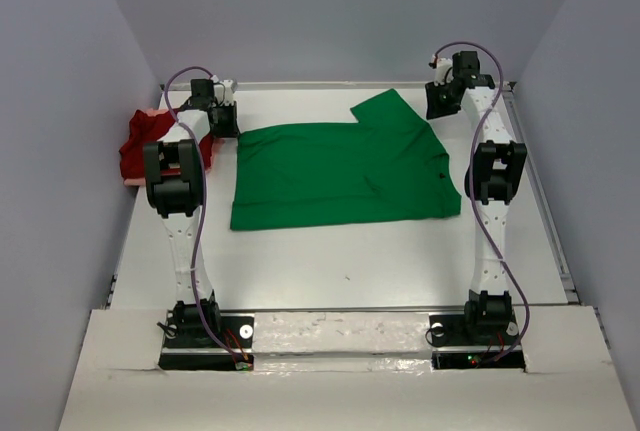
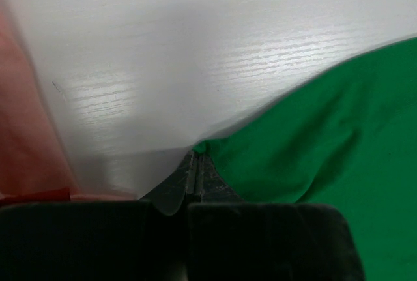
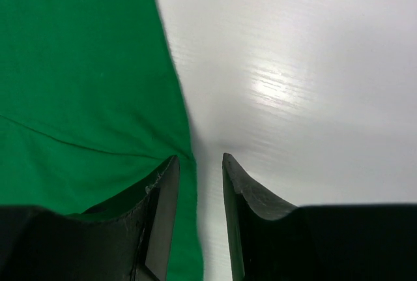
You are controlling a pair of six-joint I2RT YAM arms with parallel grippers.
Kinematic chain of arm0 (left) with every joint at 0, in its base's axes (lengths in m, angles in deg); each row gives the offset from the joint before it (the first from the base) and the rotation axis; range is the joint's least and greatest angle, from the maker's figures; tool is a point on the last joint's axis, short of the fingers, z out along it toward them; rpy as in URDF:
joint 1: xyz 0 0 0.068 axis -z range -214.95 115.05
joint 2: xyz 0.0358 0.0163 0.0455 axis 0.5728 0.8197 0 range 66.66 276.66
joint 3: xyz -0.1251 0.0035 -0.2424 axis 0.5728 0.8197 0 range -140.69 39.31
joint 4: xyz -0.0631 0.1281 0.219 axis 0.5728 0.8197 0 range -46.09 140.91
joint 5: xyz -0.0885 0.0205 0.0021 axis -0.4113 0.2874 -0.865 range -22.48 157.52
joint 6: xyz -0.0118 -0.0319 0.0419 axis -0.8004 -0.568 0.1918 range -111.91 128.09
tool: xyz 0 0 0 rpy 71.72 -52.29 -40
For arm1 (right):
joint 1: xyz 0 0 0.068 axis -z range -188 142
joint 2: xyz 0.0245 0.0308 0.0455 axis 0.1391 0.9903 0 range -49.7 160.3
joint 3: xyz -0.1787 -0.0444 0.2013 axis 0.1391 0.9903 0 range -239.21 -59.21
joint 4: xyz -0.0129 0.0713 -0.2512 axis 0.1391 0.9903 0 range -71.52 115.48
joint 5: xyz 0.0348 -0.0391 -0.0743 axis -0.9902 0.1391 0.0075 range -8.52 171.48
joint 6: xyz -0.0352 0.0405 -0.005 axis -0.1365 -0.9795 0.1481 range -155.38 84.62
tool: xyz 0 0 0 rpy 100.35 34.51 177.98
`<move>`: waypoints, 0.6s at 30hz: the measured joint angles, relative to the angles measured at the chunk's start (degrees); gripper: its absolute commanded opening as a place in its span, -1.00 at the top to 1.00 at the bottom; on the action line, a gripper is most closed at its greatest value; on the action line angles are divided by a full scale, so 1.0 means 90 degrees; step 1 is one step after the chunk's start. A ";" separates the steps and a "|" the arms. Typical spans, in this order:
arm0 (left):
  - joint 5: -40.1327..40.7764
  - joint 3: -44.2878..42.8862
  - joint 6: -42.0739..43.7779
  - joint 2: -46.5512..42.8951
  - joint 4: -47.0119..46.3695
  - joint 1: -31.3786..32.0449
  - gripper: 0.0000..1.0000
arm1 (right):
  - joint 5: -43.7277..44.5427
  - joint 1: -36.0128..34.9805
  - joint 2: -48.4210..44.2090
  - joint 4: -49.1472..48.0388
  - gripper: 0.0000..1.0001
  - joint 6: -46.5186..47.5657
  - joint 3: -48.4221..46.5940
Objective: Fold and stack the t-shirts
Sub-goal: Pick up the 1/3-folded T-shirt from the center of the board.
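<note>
While left pincer (image 2: pixel 197 158) pinches green t-shirt (image 2: pixel 326 144) corner, half-open right pincer (image 3: pixel 199 158) straddles its edge.

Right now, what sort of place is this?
Likely a robotics lab test cell: a left arm and right arm bolted to a white table, plain grey walls closing it in, and a green t-shirt laid flat.

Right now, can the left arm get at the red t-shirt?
Probably yes: the red t-shirt lies bunched left of the left tool, nothing between them. But that tool looks shut on the green t-shirt at its corner, so it must let go first.
</note>
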 measured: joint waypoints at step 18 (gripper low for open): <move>0.0056 0.0007 0.0070 0.0000 -0.0012 0.0034 1.00 | -0.0806 0.0000 0.0180 -0.0197 0.22 0.0034 0.0012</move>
